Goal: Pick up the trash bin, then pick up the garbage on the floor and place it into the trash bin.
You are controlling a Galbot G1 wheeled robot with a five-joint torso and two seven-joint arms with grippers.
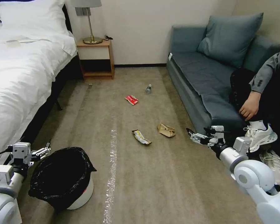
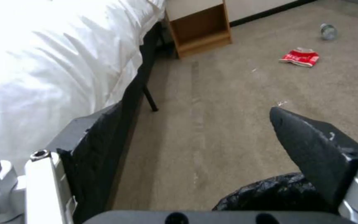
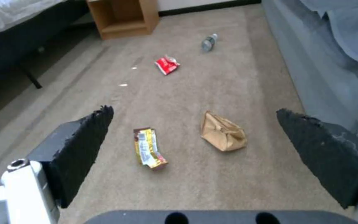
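The trash bin [image 1: 68,180], white with a crinkly black bag over its rim, stands on the carpet at the lower left. My left gripper [image 1: 42,152] hovers open just beside its rim nearest the bed, holding nothing; the left wrist view shows the bag [image 2: 270,196] under one finger. The garbage lies ahead: a yellowish wrapper [image 1: 141,137], a brown paper bag [image 1: 166,130], a red-and-white packet [image 1: 131,99] and a clear bottle [image 1: 148,89]. My right gripper [image 1: 193,135] hangs open and empty, right of the paper bag [image 3: 222,132] and wrapper [image 3: 149,151].
A white bed [image 1: 18,77] runs along the left, with a wooden nightstand [image 1: 95,59] behind it. A blue-grey sofa [image 1: 202,77] lines the right, where a seated person's shoes [image 1: 261,133] rest close to my right arm. A shiny tape strip [image 1: 112,174] crosses the carpet.
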